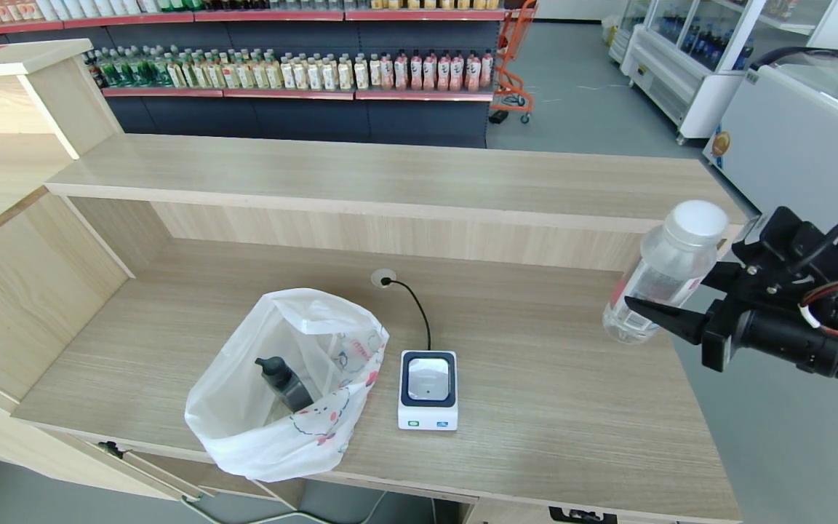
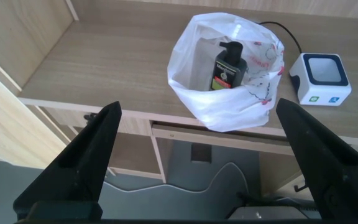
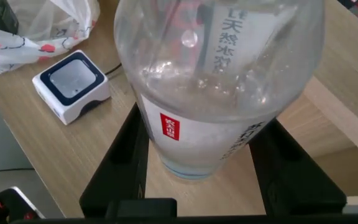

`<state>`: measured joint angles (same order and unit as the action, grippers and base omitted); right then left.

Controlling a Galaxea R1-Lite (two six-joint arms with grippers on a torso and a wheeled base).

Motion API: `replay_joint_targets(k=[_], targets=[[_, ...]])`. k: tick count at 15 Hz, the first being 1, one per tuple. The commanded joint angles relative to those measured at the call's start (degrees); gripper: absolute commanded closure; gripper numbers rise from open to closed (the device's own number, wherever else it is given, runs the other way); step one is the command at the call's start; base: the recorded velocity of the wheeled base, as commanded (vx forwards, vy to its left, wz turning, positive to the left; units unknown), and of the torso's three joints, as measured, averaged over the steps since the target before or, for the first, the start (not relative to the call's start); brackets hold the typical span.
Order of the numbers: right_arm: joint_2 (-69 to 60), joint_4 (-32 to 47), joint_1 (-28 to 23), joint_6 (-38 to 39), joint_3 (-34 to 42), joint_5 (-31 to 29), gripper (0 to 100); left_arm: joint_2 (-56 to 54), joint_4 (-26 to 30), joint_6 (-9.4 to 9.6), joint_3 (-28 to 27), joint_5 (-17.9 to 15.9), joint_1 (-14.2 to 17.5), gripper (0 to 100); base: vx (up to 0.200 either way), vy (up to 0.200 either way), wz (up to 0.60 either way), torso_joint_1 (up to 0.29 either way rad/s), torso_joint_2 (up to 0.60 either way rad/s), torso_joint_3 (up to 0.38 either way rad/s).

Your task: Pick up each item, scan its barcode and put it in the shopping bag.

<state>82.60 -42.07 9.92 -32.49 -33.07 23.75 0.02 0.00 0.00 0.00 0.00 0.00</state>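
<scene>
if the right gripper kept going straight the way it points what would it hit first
Likely the bare counter: the right gripper, shut on the water bottle, angles down at it, the scanner off to one side. Depth unclear.

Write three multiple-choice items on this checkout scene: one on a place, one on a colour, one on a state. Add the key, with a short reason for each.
1. Where is the black pump bottle?
A. on the scanner
B. inside the shopping bag
C. on the upper ledge

2. What colour is the cap of the clear bottle in the right gripper?
A. red
B. green
C. white

3. How is the left gripper?
A. open, holding nothing
B. shut on the shopping bag
C. shut on the scanner

Key:
1 B: the bag's white walls surround the pump bottle.
2 C: the head view shows a white cap.
3 A: its jaws stand wide apart with nothing held between them.
</scene>
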Motion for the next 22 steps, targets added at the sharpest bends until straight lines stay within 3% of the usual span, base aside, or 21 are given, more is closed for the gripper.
replay_joint_targets(k=[1,6,15,22], targets=[[4.1,-1.1,0.0,0.0,0.3,0.1,100,0.0,0.0,0.0,0.0,0.0,0.0,0,0.0,0.0,0.0,0.0,0.0,0.0],[9.0,-8.1,0.3,0.1,1.3,0.9,100,0.0,0.0,0.0,0.0,0.0,0.0,0,0.0,0.12,0.0,0.001,0.0,0.001],[22.0,-24.8,1.0,-3.3,0.7,11.1,100,0.0,0.0,0.0,0.0,0.0,0.0,0,0.0,0.2,0.0,0.004,0.0,0.001],[36.6,-41.8,1.0,-8.9,0.8,15.2,100,0.0,0.0,0.09,0.0,-0.1,0.0,0,0.0,0.0,0.0,0.0,0.0,0.0]])
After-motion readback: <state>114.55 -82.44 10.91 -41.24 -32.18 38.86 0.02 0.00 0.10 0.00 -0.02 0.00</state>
